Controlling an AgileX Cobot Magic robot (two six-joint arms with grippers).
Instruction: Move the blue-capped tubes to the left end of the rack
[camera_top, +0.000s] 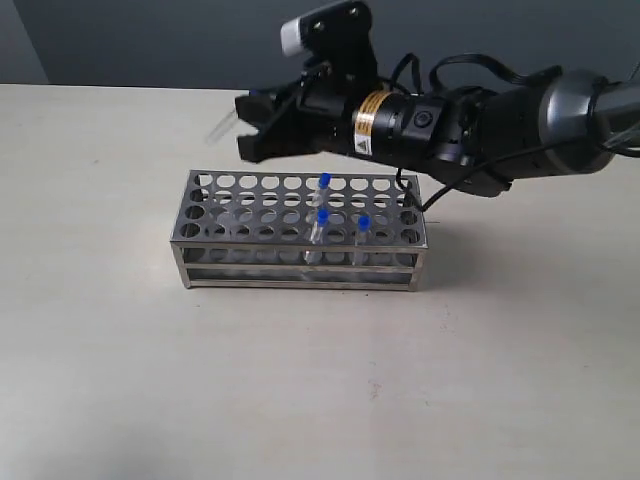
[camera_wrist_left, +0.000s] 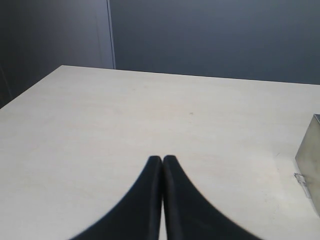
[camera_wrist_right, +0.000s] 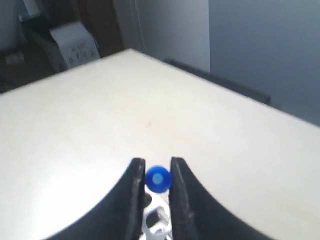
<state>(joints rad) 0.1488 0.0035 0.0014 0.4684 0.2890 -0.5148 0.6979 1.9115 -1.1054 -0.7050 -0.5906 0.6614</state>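
Observation:
The steel rack (camera_top: 240, 205) stands mid-table. Three blue-capped tubes stand upright in its right half, one in a rear hole (camera_top: 325, 181), one in the middle (camera_top: 322, 216) and one nearer the front right (camera_top: 364, 222). My right gripper (camera_top: 243, 125) hovers above the rack's rear left part, shut on a fourth blue-capped tube (camera_top: 220, 126) whose clear body sticks out past the fingertips. In the right wrist view its blue cap (camera_wrist_right: 158, 179) sits pinched between the fingers of the right gripper (camera_wrist_right: 157, 162). My left gripper (camera_wrist_left: 162, 159) is shut on nothing, low over bare table.
The right arm (camera_top: 480, 125) stretches from the right edge across the rack's back. A corner of the rack (camera_wrist_left: 311, 160) shows at the edge of the left wrist view. Dark walls (camera_top: 150, 40) border the table's far side.

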